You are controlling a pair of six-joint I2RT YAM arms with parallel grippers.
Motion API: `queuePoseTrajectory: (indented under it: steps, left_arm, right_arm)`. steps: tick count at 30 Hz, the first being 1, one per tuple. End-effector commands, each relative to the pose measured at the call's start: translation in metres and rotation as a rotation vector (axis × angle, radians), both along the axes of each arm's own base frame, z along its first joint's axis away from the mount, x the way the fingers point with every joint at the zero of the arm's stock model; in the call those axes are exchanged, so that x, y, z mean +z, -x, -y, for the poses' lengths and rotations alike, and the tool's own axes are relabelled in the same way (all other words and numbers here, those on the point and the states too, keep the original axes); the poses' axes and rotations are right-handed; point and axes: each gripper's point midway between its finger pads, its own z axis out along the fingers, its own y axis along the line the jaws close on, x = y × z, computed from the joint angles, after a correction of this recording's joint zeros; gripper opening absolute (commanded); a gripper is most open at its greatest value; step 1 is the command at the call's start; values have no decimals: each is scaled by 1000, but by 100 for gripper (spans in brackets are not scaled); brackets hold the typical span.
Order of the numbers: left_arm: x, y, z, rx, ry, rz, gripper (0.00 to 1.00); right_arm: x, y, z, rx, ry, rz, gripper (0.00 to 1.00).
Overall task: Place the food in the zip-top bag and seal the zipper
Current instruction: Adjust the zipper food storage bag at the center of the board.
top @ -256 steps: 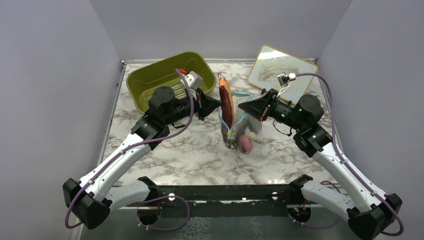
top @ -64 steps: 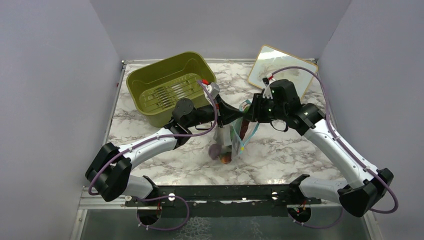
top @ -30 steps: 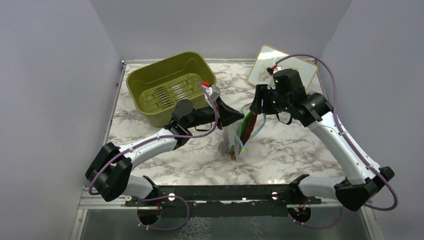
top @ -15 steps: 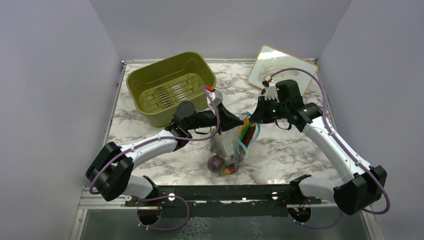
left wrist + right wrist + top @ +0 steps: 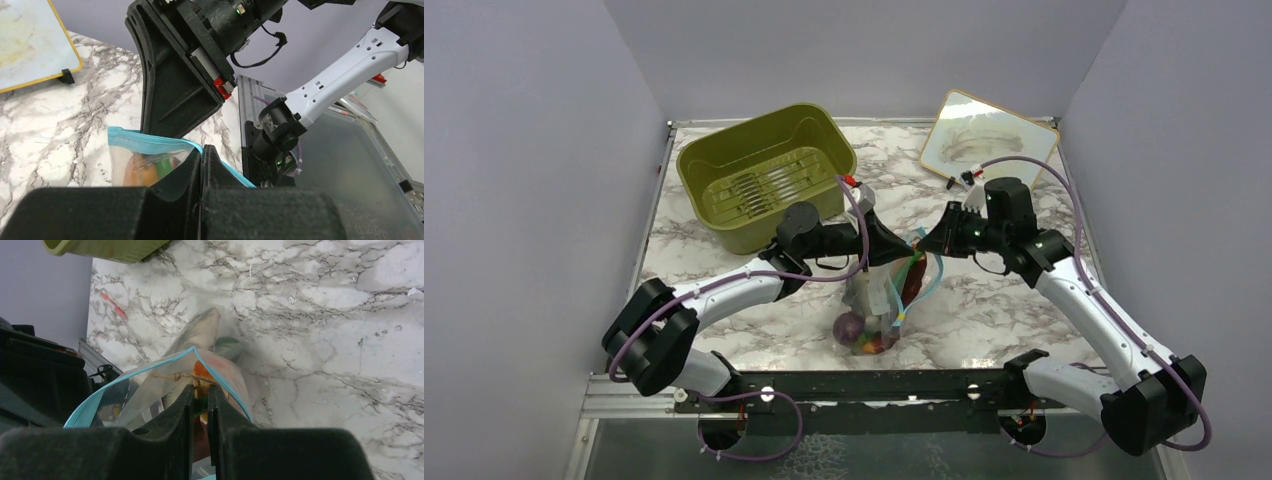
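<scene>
Over the counter (image 5: 994,300), left end effector (image 5: 201,152) pinching the zipper (image 5: 150,141) of the zip-top bag (image 5: 869,300), the right end effector (image 5: 200,392), now opening by the hot-dog piece (image 5: 912,283), should sink it fully inside.

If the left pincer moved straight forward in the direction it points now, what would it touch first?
Most likely the right pincer. The left pincer is shut on the rim of the bag, and the right pincer's black finger stands directly ahead, just beyond it. The exact gap is unclear.
</scene>
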Motion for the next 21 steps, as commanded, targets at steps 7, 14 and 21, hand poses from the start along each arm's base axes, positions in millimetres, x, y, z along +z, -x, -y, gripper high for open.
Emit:
queuePoseTrajectory:
  steps: [7,14,21]
  left_arm:
    - [39,2,-2,7,93,130,0]
    - [46,3,-3,2,105,136,0]
    - [51,4,-3,1,113,150,0]
  right_arm:
    - [57,0,33,-82,144,100,44]
    - [53,25,64,-132,270,48,50]
    - [22,37,72,-173,287,-24,46]
